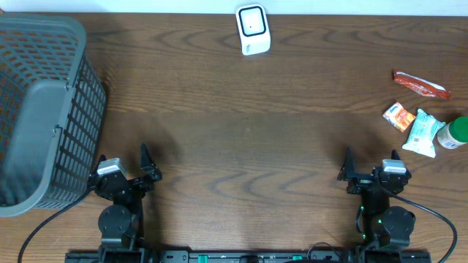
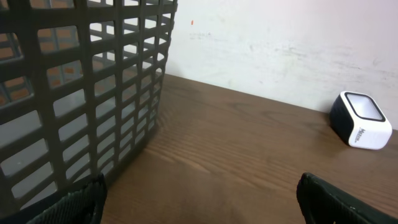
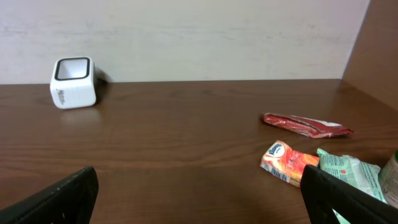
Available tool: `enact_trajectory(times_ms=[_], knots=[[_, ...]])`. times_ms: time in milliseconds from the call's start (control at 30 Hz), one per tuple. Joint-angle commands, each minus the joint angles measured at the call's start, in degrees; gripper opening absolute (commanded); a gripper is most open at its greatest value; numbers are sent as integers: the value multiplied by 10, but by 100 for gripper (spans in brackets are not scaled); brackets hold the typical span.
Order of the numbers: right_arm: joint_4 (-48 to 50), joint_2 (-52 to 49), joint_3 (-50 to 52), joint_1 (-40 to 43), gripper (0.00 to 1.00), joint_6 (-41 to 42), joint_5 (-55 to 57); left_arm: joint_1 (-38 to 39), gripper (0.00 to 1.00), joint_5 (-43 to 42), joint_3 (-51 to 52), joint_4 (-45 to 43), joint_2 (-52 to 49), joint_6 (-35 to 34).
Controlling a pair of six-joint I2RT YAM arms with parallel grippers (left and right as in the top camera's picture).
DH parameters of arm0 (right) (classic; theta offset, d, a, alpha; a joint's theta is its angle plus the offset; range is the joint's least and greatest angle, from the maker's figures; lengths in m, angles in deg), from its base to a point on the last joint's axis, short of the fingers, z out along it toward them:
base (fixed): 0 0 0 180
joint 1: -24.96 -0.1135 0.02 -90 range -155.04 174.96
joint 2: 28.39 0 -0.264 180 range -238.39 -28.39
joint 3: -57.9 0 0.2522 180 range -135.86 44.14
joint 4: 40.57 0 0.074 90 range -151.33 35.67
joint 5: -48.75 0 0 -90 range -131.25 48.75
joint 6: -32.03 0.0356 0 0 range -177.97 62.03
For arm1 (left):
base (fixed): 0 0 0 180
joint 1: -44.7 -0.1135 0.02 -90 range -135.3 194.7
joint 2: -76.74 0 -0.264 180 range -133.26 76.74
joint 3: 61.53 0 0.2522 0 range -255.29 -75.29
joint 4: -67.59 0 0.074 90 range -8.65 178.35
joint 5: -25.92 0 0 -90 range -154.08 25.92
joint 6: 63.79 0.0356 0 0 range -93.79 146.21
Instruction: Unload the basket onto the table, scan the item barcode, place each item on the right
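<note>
so | your left gripper (image 1: 123, 164) and right gripper (image 1: 371, 165) both gaped empty | risk: crowded packets (image 1: 422, 132) meant you could grab two

Print on the scanner (image 2: 360, 121) is too small to read.

left arm (image 1: 115, 191) and right arm (image 1: 383, 188) sit folded low, well apart, jaws spread wide.

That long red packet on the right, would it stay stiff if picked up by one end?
Probably not: the red packet looks like thin crinkled film, so it would likely droop. Lying flat, it seems light and unlikely to roll.
</note>
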Motion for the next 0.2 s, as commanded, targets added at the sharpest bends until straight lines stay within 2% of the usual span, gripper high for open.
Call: enact_trajectory(times_ms=[0,167], knots=[[-2,4,0,-2,99,2,3,2,98,-1,15,17,3,10],[-2,4,0,-2,99,2,3,2,98,-1,15,17,3,10]])
